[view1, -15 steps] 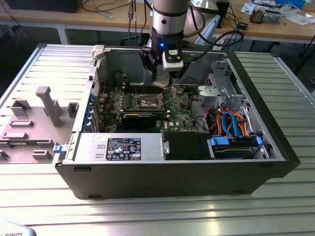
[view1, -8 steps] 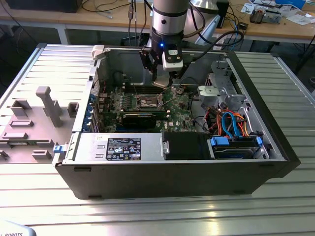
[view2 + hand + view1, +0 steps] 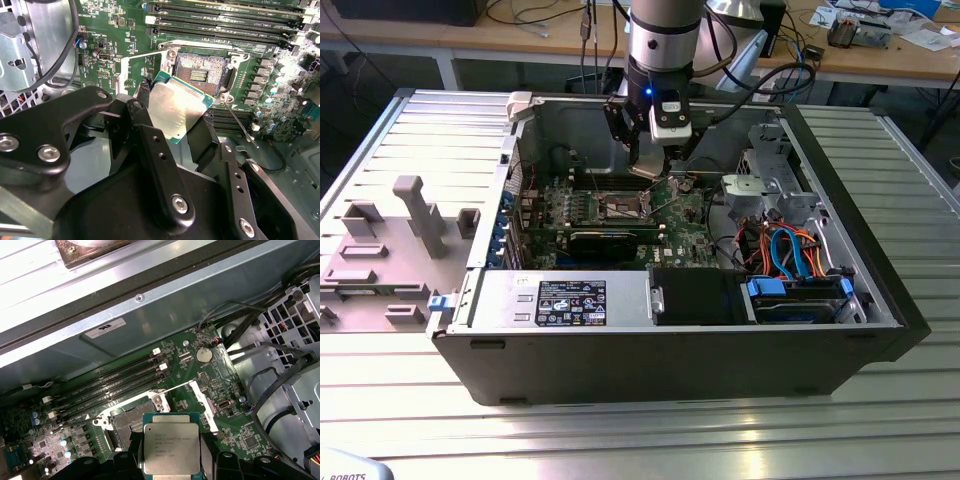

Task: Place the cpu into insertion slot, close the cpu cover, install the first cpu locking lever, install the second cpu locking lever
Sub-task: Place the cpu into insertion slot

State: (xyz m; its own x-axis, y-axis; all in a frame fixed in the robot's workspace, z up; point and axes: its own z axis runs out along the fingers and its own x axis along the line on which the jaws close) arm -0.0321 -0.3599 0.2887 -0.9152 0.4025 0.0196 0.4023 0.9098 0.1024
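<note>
Black end effector (image 3: 172, 116) clenches the cpu (image 3: 176, 107), a silvery square plate with green edging, near the insertion slot (image 3: 202, 75).

Silver arm (image 3: 663, 35), black hand (image 3: 172, 114), silver screws (image 3: 180, 204)

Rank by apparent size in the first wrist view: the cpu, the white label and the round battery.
Largest: cpu, though it is nearest the camera.
Then: white label.
Smallest: round battery.

A ribbed metal table (image 3: 640, 440) bears an open computer case (image 3: 570, 350) and grey panel (image 3: 370, 300).
</note>
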